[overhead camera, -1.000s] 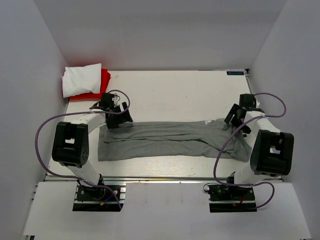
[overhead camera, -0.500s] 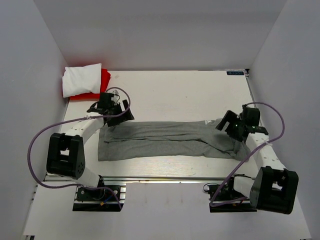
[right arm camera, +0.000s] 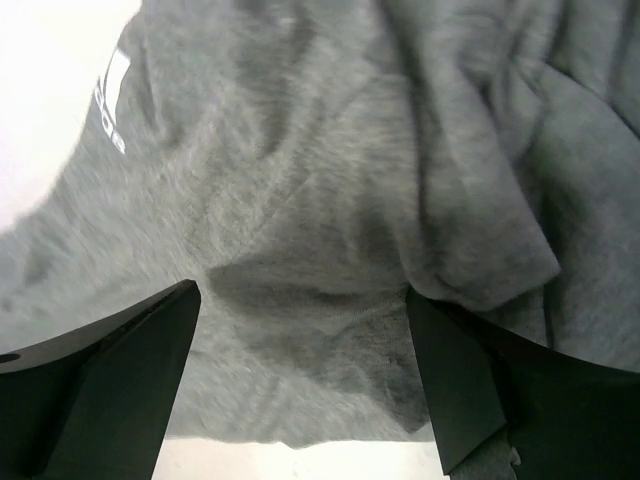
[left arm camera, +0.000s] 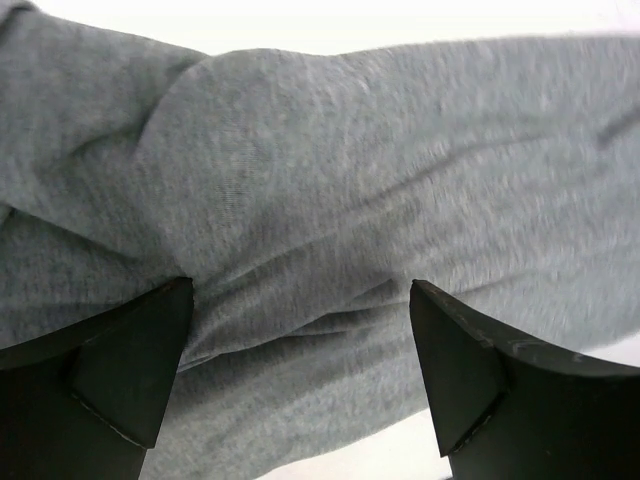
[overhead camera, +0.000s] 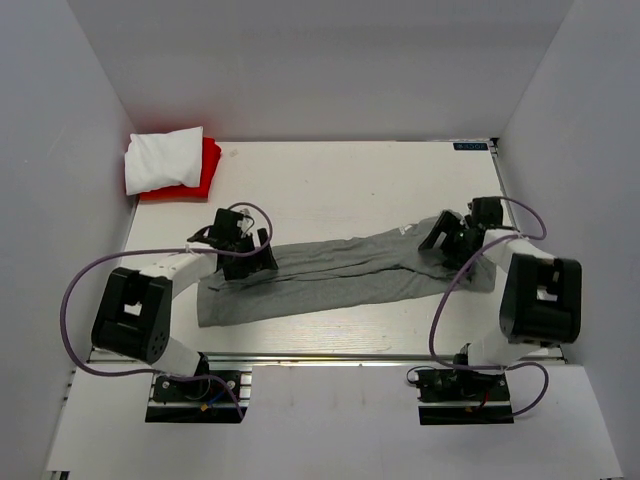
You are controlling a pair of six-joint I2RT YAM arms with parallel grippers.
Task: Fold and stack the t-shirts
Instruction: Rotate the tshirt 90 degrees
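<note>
The left gripper (overhead camera: 245,256), jaws wide and empty, sits low over the left end of the long heather-grey cotton t-shirt (overhead camera: 340,272). The right gripper (overhead camera: 446,236), equally open and empty, is over its collar end. The shirt's long axis runs left to right along the near half of the white table (overhead camera: 350,190), so each arm is nearest its own end.

Your left tool (overhead camera: 243,252) is fully spread, fingers (left arm camera: 110,370) wide apart and pointing down, and that arm reaches forward from its base with the wrist turned inward. Your right tool (overhead camera: 447,238) is spread just as wide, fingers (right arm camera: 110,380) pointing down. Its arm reaches forward from its base, wrist angled inward toward the left arm.
</note>
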